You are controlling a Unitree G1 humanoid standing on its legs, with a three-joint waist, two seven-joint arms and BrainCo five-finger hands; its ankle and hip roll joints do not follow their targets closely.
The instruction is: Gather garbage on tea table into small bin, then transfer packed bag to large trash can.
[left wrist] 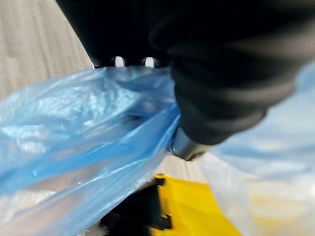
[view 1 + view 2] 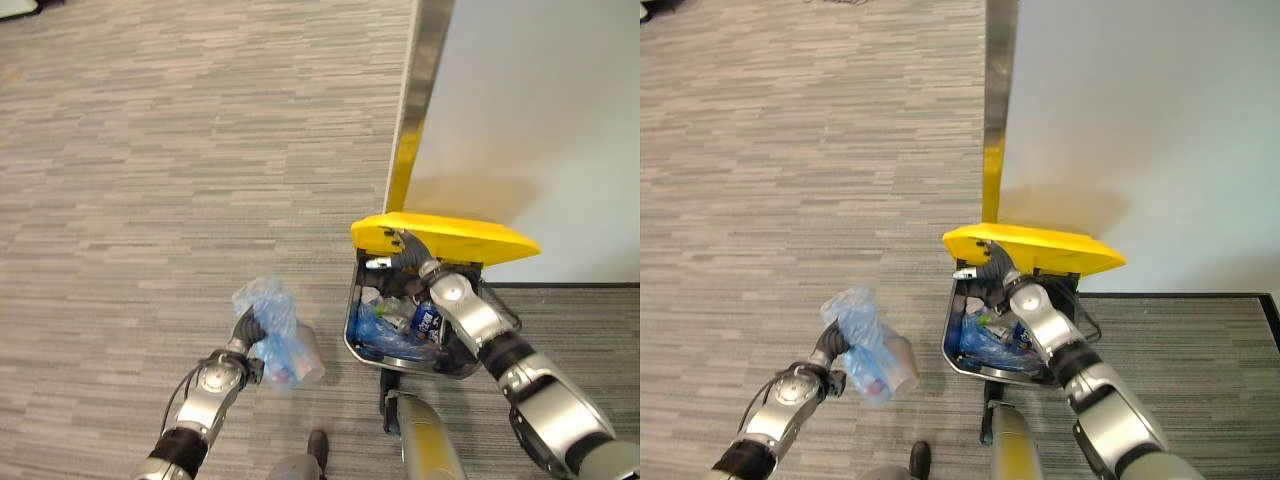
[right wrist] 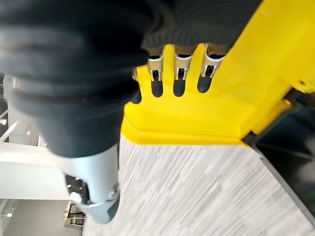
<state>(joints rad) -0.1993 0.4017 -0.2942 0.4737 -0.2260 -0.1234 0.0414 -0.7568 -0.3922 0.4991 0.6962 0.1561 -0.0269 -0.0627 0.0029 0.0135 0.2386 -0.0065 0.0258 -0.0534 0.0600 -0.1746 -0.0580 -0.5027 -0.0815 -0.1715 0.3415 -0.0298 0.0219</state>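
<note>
My left hand [image 2: 244, 332] is shut on the gathered neck of a blue plastic garbage bag [image 2: 272, 325], held above the carpet just left of the large trash can [image 2: 352, 330]. The bag's film [image 1: 74, 128] is bunched beside the hand's dark cover. The can's yellow lid [image 2: 440, 235] stands raised. My right hand [image 2: 410, 252] is under its front edge, with straight fingers [image 3: 177, 73] pressed on the yellow plastic and the thumb held apart. Inside the can lie blue bags and bottles [image 2: 405, 322].
A white wall panel [image 2: 540, 100] with a metal corner strip [image 2: 425, 80] rises right behind the can. Grey striped carpet [image 2: 150, 180] stretches to the left and far side. A dark foot pedal [image 2: 388, 388] sticks out at the can's near side.
</note>
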